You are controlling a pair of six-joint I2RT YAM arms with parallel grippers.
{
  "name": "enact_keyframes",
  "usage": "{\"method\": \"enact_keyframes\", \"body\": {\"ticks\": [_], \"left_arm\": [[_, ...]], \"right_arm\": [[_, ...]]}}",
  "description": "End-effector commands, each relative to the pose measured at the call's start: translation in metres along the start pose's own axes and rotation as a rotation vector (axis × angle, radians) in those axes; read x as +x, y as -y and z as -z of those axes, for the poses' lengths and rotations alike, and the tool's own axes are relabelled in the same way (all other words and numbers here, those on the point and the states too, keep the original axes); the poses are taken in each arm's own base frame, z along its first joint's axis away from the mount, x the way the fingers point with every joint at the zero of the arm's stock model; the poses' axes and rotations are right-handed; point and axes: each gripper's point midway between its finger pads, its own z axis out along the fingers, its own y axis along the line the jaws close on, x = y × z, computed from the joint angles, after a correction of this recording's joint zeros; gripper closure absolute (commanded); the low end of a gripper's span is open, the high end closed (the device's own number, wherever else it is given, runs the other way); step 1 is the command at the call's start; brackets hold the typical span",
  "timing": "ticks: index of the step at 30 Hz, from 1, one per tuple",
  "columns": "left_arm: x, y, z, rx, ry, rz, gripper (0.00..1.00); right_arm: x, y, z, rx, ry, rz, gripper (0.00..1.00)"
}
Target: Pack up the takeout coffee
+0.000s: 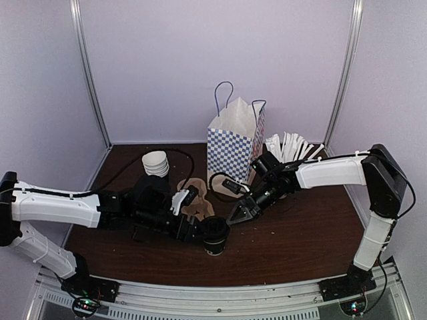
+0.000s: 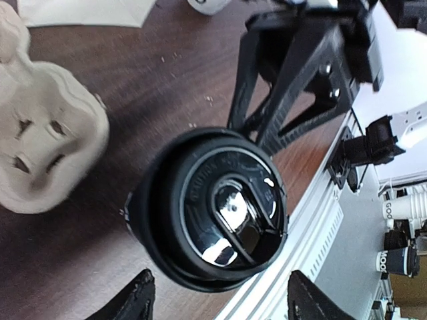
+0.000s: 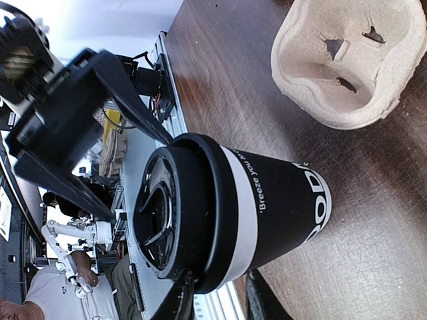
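Though its paper is matte, the takeout coffee's (image 3: 287, 200) round lid (image 2: 230, 213) shines.

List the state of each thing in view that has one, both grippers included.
takeout coffee, upright, lidded.
checkered bag, standing, top open.
cup carrier, lying flat, empty.
stack of cups, upright, lidless.
left gripper, open, fingers wide beside the coffee.
right gripper, fingers close together at the coffee's top edge; grip unclear.
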Motion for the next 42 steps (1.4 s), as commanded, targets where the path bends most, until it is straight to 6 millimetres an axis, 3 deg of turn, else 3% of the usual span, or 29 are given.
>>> {"method": "enact_keyframes", "body": {"ticks": [1, 16, 26, 34, 38, 42], "left_arm": [[-0.006, 0.008, -0.009, 0.04, 0.037, 0.037, 0.31], [-0.001, -0.013, -0.029, -0.024, 0.028, 0.051, 0.36], [0.004, -0.04, -0.031, -0.067, 0.019, 0.072, 0.36], [0.009, -0.046, -0.038, -0.071, -0.002, 0.08, 0.37], [0.012, -0.048, -0.04, -0.07, -0.011, 0.084, 0.37], [0.014, -0.052, -0.04, -0.075, -0.012, 0.088, 0.37]], "right_arm": [[-0.002, -0.001, -0.001, -0.002, 0.004, 0.004, 0.74], [0.008, -0.019, -0.009, -0.079, -0.016, 0.004, 0.81], [0.007, -0.027, -0.014, -0.202, -0.012, -0.055, 0.79], [0.013, -0.006, -0.023, -0.142, -0.023, -0.1, 0.81], [0.012, -0.01, -0.025, -0.208, -0.026, -0.165, 0.79], [0.016, 0.002, -0.03, -0.184, -0.028, -0.166, 0.85]]}}
